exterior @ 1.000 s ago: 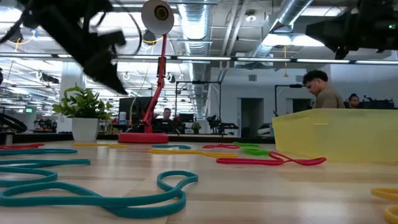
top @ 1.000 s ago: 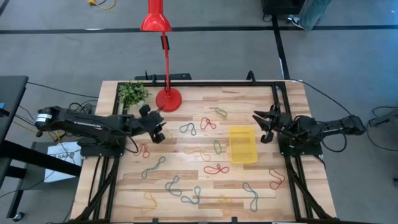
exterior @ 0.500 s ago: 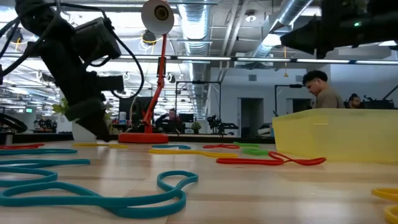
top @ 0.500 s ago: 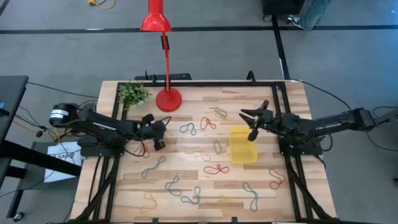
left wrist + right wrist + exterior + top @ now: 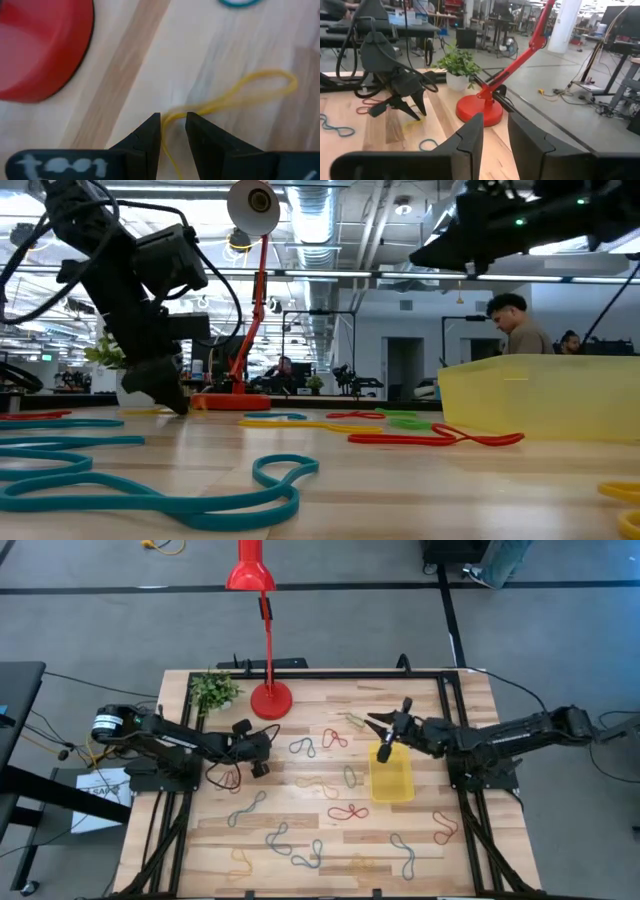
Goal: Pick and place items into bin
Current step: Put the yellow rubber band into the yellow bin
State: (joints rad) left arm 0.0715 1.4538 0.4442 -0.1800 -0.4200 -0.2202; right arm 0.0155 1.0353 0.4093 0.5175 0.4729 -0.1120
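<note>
Yellow translucent bin (image 5: 391,772) observed right of table centre; no loop discernible inside. Task judged barely begun: coloured loops (image 5: 347,812) noted scattered across wooden table (image 5: 330,835), none binned as far as seen. Left gripper (image 5: 173,131) lowered to table near red lamp base (image 5: 40,47), fingers only slightly open and closing, straddling yellow loop (image 5: 235,97); grasp judged in progress. Right gripper (image 5: 383,729) held raised over bin's far edge, fingers spread in high view, nothing held.
</note>
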